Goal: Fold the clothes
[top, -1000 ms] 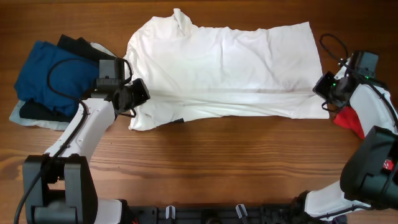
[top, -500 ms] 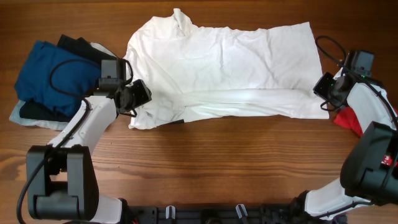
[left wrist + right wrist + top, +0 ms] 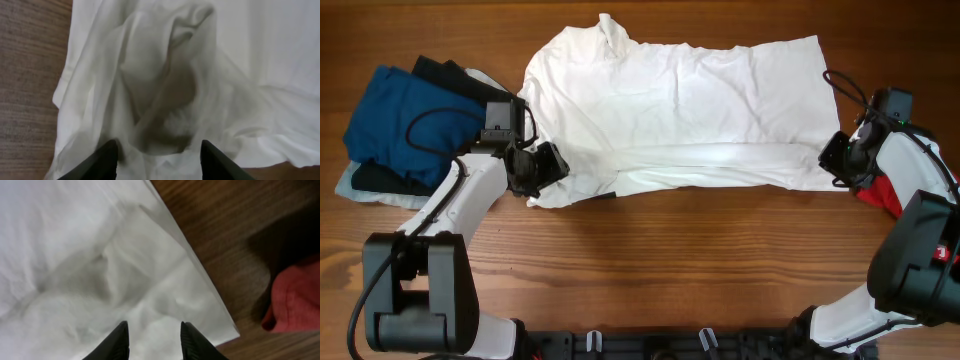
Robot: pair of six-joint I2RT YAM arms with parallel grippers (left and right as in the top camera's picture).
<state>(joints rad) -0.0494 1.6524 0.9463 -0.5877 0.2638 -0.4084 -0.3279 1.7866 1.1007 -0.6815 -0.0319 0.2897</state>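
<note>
white fabric T-shirt (image 3: 670, 100) flat mid-surface | left end effector (image 3: 159, 146) spread above it | right end effector (image 3: 153, 327) spread above it

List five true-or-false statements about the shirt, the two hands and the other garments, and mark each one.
1. The white T-shirt lies spread across the wooden table. True.
2. The left hand is shut on the shirt. False: it stands open over the fabric.
3. A red garment lies on the wood near the right hand. True.
4. The blue garment lies on the white shirt. False: it tops a separate pile beside the shirt.
5. The right hand is open. True.
</note>
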